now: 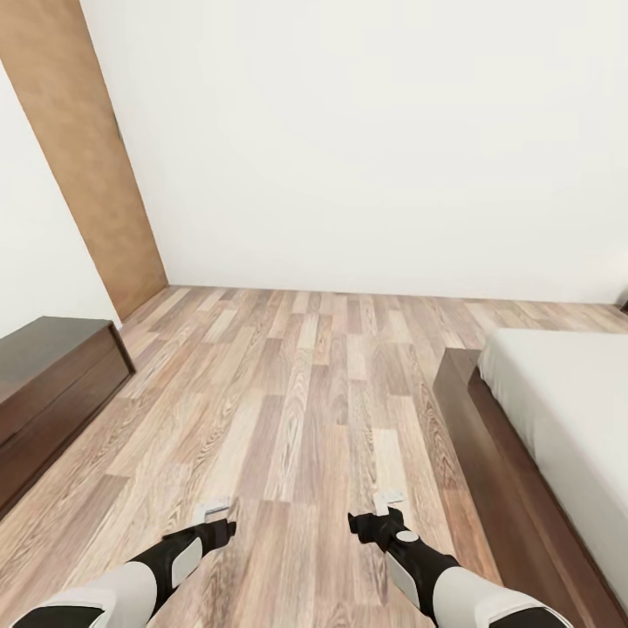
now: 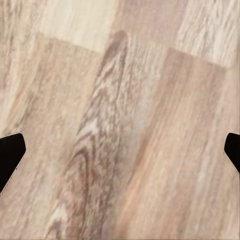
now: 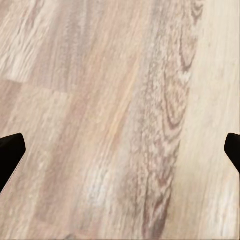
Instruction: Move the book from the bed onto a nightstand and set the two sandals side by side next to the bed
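The bed runs along the right side of the head view, a light-grey mattress on a dark brown frame. Neither the book nor the sandals are in view. My left gripper and right gripper hang low over the wood-plank floor, left of the bed's corner. Both are open and empty; in the wrist views only bare planks lie between the left gripper's and the right gripper's dark fingertips. A low dark-brown cabinet stands at the left; I cannot tell whether it is a nightstand.
A brown wooden door stands in the left corner, between white walls. Pale wood-plank floor stretches from my grippers to the far wall, between the cabinet and the bed. A small dark edge shows at the far right.
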### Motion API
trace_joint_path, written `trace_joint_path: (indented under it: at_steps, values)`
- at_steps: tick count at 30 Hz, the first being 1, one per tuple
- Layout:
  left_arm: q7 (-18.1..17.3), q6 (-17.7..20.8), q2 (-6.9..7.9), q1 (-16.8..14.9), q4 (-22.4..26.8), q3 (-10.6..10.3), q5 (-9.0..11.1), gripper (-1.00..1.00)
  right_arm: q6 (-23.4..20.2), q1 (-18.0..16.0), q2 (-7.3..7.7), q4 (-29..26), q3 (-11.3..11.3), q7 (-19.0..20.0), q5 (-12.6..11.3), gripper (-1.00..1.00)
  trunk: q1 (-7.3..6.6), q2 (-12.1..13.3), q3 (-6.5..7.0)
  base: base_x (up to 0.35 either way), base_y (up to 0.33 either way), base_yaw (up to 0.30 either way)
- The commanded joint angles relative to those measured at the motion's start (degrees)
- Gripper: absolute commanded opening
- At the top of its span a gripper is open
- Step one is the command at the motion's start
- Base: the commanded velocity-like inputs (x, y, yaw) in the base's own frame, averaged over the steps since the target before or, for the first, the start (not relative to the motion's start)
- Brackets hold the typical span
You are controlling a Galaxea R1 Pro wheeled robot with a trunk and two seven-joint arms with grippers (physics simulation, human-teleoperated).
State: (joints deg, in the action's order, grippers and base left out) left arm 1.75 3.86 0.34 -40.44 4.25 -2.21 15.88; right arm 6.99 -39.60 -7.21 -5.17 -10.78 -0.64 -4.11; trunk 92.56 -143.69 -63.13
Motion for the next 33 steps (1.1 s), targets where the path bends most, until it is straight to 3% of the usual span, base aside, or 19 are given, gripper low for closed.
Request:
trace_joint_path:
  at_steps: [1, 33]
  values:
    - [0.2, 0.4, 0.01, 0.0, 0.1, -0.3, 0.5, 1.00, 0.2, 0.0, 0.00, 0.1, -0.4, -0.1, -0.4, 1.00, 0.02, 0.0, -0.05, 0.332, 0.000, 0.000]
    - [0.3, 0.3, 0.01, 0.0, 0.1, -0.1, 0.5, 1.00, 0.2, 0.0, -0.07, 1.4, -0.5, 0.1, -0.3, 1.00, 0.02, 0.0, -0.05, 0.331, 0.000, 0.000]
